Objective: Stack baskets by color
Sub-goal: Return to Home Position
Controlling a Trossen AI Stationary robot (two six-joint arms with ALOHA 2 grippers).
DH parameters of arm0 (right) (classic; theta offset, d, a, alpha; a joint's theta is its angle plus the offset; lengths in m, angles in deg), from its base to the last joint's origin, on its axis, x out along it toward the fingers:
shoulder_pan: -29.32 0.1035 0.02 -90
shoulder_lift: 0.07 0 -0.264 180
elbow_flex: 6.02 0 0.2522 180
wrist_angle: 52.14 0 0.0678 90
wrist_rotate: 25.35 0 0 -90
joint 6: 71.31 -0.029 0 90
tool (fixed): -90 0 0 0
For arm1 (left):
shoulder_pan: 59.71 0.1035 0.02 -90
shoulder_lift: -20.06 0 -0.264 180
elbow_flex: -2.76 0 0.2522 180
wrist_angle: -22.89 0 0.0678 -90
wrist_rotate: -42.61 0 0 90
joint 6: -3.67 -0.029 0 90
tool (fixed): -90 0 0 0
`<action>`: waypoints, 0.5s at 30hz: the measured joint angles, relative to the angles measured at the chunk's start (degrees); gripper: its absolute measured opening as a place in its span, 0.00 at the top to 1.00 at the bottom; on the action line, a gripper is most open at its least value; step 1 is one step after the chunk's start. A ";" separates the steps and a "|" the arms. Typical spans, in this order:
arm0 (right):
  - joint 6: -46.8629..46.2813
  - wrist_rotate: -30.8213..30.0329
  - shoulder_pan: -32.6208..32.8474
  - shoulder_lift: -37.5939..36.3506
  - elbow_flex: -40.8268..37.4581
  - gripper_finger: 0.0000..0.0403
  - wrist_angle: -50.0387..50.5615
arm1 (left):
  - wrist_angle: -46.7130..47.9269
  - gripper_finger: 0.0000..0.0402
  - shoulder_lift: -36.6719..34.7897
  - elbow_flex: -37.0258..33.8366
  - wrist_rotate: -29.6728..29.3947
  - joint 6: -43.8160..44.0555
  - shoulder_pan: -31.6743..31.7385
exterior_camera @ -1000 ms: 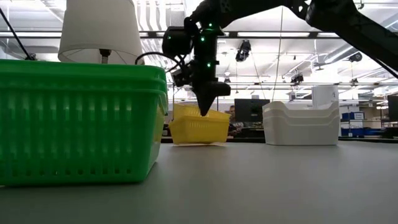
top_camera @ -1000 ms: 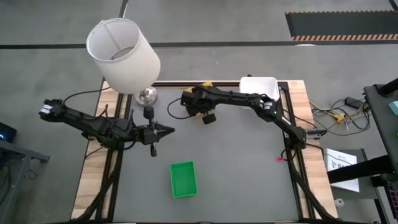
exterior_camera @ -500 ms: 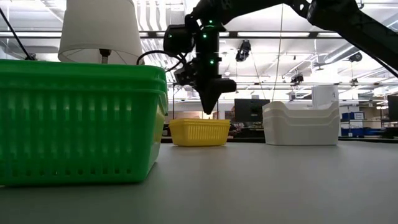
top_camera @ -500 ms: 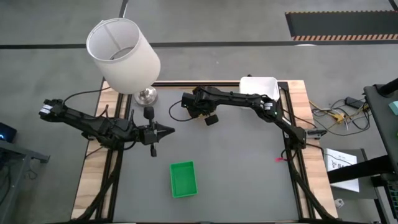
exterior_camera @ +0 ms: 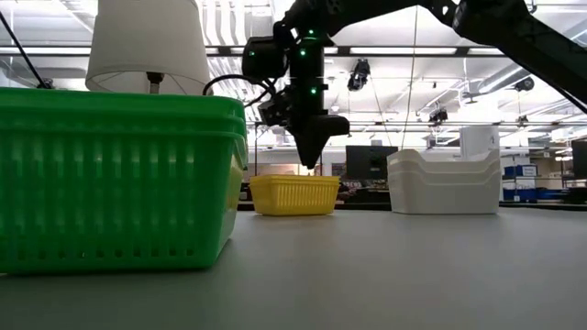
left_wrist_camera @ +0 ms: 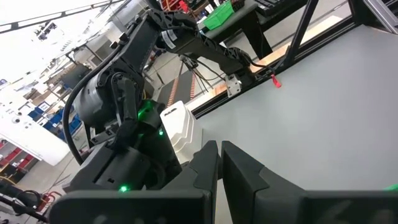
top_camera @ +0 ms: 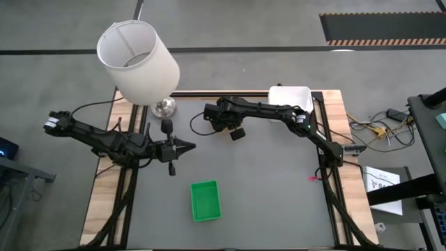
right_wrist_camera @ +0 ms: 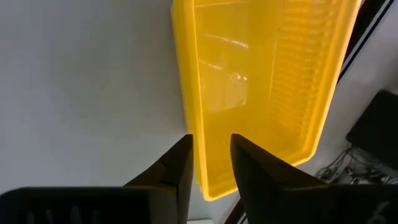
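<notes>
Right end effector [exterior_camera: 311, 158] hovered just above the yellow baskets [exterior_camera: 293, 194] at the far middle of the table [top_camera: 279, 181], fingers [right_wrist_camera: 176, 171] slightly apart and empty. Left end effector [top_camera: 189, 146], closed together, waited at left. Retreating well would mean lifting straight up, clear of the stack's rim.

no readable text; the paper sheet [top_camera: 385, 185] seemingly bears print, illegible.
</notes>
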 joint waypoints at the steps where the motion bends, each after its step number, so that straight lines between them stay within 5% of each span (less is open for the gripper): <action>1: -0.75 0.00 0.06 -0.06 0.02 0.75 0.29 | 0.00 0.99 0.00 0.00 0.00 0.02 0.00; 7: -11.21 0.49 0.89 -0.86 2.36 0.72 3.18 | 4.45 0.99 -0.19 -0.17 0.15 0.34 -0.01; 11: -16.94 6.63 2.54 -4.19 1.53 0.76 5.30 | 17.07 0.99 -2.46 -0.41 2.13 4.87 -0.37; 15: -20.54 13.79 5.83 -10.43 -3.92 0.80 -0.18 | 18.95 0.99 -6.22 -2.74 8.17 7.33 -0.37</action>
